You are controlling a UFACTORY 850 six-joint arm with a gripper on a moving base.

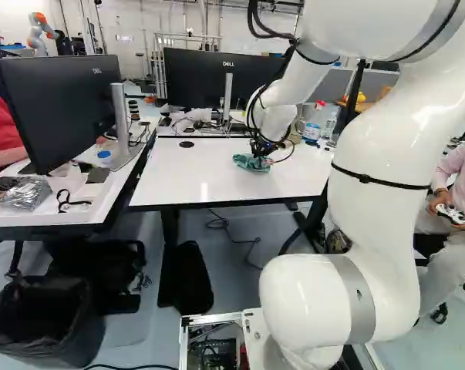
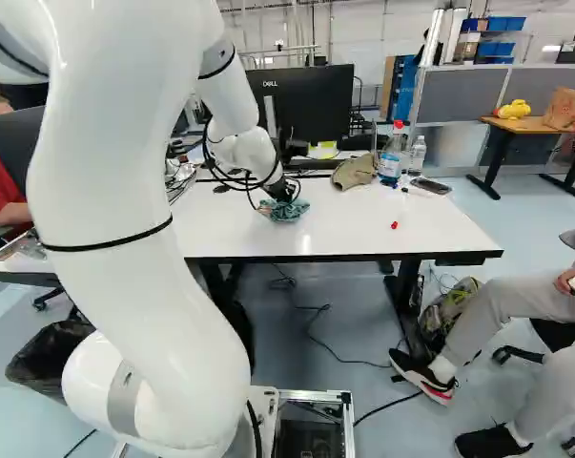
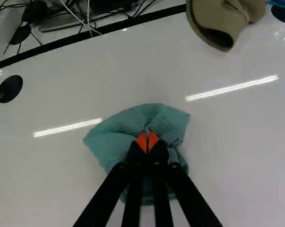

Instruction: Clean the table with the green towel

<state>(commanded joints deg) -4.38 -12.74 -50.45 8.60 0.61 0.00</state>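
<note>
Green towel (image 3: 118,130) lies bunched on the table (image 2: 359,229), pinched by the gripper (image 2: 283,197), its fingers nearly together.

There is one arm (image 2: 125,191) with one gripper (image 2: 283,192), two orange pads (image 3: 141,142) and one green towel (image 3: 123,127). Two large black monitors (image 1: 58,100) and three white tabletops (image 1: 217,185) show: one under the towel, one to its left, one behind. On the middle tabletop are one tan cap (image 2: 354,172), two bottles (image 2: 390,164), one dark flat object (image 2: 430,186), one small red item (image 2: 394,225) and two black discs (image 3: 10,89). Farther off are one wooden-topped table (image 2: 530,126), one yellow object (image 2: 514,111) and one brown bag (image 2: 564,110); near the base, one black waste bin (image 1: 43,331)
</note>
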